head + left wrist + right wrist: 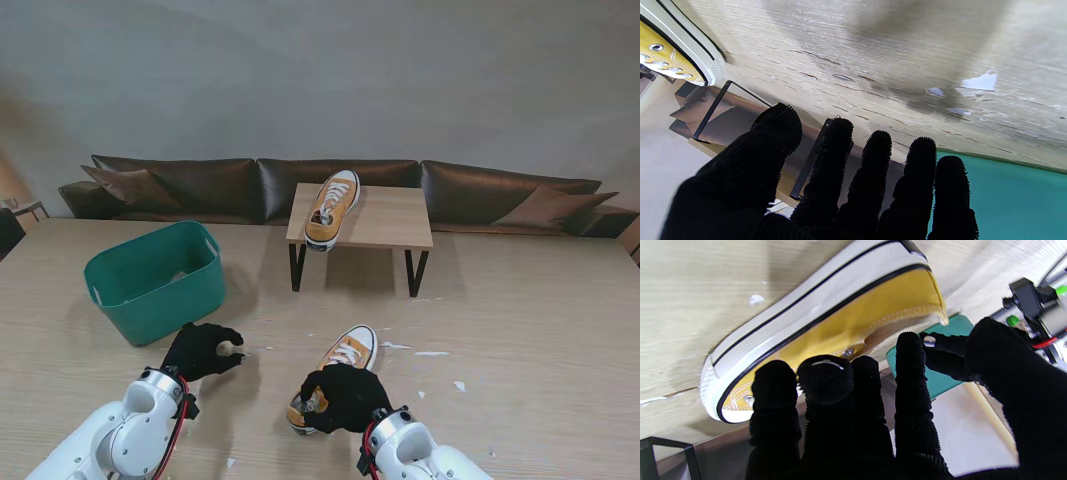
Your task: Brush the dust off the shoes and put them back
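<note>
left: green bin (155, 280) blocks | centre: small table (362, 217) | between: open

Left hand (840, 186): black knit glove, all five fingers (870, 173) extended and spread, with nothing between them. The wooden table top (873, 50) lies beyond the fingertips, with no contact visible. Yellow shoe (670, 53): white rubber sole with a black stripe and metal eyelets, resting on the table top well apart from the hand, thumb side. White scraps (980, 81) lie on the table top, clear of the shoe. A teal container (1007, 193) stands beside the little finger. Black metal legs (711, 110) appear between shoe and thumb.
</note>
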`<state>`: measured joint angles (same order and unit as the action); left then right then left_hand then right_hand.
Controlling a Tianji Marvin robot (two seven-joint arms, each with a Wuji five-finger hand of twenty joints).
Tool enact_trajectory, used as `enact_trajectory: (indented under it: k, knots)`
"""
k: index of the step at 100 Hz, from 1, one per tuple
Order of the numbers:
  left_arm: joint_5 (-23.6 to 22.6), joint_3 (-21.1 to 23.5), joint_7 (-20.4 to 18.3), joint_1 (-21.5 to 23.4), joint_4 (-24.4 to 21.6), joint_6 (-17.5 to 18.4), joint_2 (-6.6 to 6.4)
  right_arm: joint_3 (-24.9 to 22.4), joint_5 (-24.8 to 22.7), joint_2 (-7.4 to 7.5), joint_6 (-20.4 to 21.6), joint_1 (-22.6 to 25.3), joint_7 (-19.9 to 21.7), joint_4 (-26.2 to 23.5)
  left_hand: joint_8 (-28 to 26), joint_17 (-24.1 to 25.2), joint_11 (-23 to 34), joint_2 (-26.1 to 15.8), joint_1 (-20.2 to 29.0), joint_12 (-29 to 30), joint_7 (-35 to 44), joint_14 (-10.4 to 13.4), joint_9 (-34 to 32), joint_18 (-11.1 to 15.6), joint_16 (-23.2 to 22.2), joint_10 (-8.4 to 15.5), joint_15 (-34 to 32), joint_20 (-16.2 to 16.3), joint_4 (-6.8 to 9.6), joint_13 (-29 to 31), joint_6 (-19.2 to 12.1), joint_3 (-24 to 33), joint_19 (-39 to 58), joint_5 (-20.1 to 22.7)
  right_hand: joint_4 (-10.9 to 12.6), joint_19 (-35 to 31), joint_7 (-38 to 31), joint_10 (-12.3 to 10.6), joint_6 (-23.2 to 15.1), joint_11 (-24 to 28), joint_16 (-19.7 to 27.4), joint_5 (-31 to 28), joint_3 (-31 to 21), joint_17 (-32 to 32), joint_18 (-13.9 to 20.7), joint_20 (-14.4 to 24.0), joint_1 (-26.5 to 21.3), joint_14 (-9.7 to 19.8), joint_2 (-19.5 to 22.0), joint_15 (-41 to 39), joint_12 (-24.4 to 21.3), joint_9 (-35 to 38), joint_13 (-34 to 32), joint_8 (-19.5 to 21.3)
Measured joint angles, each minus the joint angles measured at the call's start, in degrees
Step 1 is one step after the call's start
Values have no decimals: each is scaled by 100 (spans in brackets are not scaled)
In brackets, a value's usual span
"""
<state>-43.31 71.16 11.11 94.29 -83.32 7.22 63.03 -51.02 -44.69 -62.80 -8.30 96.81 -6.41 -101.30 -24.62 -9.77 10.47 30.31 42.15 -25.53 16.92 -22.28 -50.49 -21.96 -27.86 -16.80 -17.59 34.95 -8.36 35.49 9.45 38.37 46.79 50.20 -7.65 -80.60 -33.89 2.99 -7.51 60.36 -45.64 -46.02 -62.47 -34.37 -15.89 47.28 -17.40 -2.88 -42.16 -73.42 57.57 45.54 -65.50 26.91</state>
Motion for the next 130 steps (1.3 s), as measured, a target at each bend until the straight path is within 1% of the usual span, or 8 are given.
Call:
enact_trajectory:
  k: [23,34,59,71,90,104,114,130]
  knots:
    - [-2,43,69,48,14,-23,4,462,-480,20,-577,-217,-105,205,-51,0,39,0,0,-54,36,-1,-76,-2,-62,-11,-12,12,0,2,55,0,-5,29,0,0,83,-22,81,133,-70,0,23,0,132,4,196,149,-64,-198,168,-200,59,0]
    - [1,43,57,53,13,-49,4,720,-800,12,-829,-354,-397,425,-100,0,35,0,0,-81,144,-1,-123,-3,-66,-14,-19,66,0,2,55,-4,-5,90,0,0,83,-94,93,315,-111,-1,21,-1,139,14,255,226,-160,-290,234,-201,168,2]
    - [-13,43,40,80,-13,-120,3,1161,-863,-72,-1240,-578,-906,756,-275,0,43,0,7,-144,216,-2,-141,-3,-127,-55,-79,75,0,4,56,-133,-57,96,-50,-1,-238,-92,129,553,-181,-247,13,-3,143,136,259,297,-460,-542,391,-258,260,201]
    - [-29,42,47,82,-14,-141,3,1365,-862,-150,-1389,-724,-1096,937,-335,0,86,0,8,-150,246,-2,-142,-3,-137,-56,-82,77,0,5,55,-133,-57,97,-96,-1,-664,11,144,754,-225,-315,-30,-4,144,138,327,297,-710,-694,540,-239,260,653]
    - [-23,34,18,82,-21,-179,3,1825,-859,-272,-1933,-1117,-1103,1169,-407,-1,91,0,9,-214,279,-2,-142,-3,-138,-58,-137,80,0,5,56,-204,-57,99,-283,-234,-1602,33,144,1062,-299,-366,-249,-73,143,142,578,298,-1138,-1226,968,-14,260,1825]
    - [-17,34,13,82,-26,-197,3,2056,-965,-371,-2120,-1313,-1315,1481,-451,-1,92,0,11,-217,284,-2,-142,-3,-138,-59,-139,81,0,5,56,-253,-57,100,-435,-846,-2945,-67,319,1411,-354,-1296,-358,-246,141,178,815,372,-1735,-1883,1319,397,87,2709]
    - [-16,34,19,82,-26,-201,4,2165,-1103,-404,-2148,-1400,-1482,1661,-457,0,92,0,11,-221,293,-2,-142,-3,-139,-59,-141,81,0,5,56,-288,-57,100,-469,-947,-3572,-161,172,1497,-356,-1811,-359,-471,130,187,946,372,-1769,-2037,1489,731,-183,3286]
    - [-8,30,19,79,-26,-200,4,2112,-1256,-386,-2100,-1396,-1306,1621,-458,-1,92,0,11,-225,302,-2,-142,-4,-140,-59,-144,81,0,5,56,-292,-57,101,-482,-1007,-3651,-214,161,1555,-363,-1908,-342,-541,129,189,953,372,-1621,-2105,1728,780,-213,3630]
